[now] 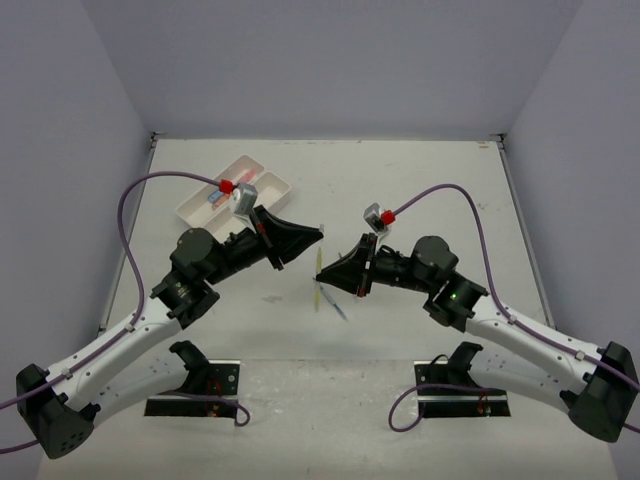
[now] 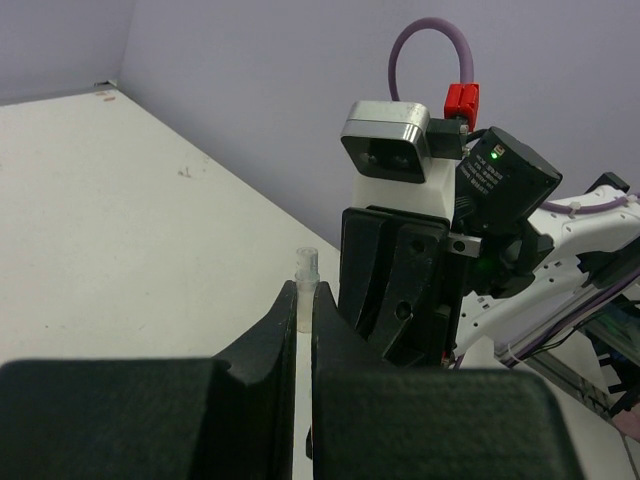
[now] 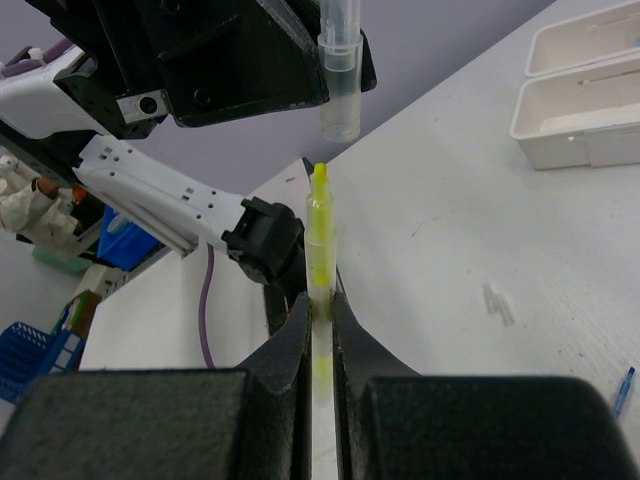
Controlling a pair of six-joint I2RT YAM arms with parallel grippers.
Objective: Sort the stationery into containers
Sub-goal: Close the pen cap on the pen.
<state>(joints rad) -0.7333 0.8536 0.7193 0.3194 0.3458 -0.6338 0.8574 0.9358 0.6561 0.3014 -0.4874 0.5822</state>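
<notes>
While our right gripper (image 3: 320,305) is clamped tight on the yellow marker (image 3: 319,235), tip up and bare, our left gripper (image 2: 305,295) is pinched shut on the clear cap (image 3: 340,95). The cap hangs just above the tip, not touching. Both sit over the middle of the table (image 1: 420,190). We read this as capping before stowing, roughly mid-task.

Done: the two white trays (image 3: 575,135) near the far left corner hold at least one orange-and-blue item (image 1: 215,197), too small to name.

Left: seat the cap, carry the marker to a tray, then fetch the thin blue pen (image 1: 336,306) lying on the table just toward the near edge from the grippers. A small clear piece (image 3: 498,300) also lies loose; we can't tell what it is.
</notes>
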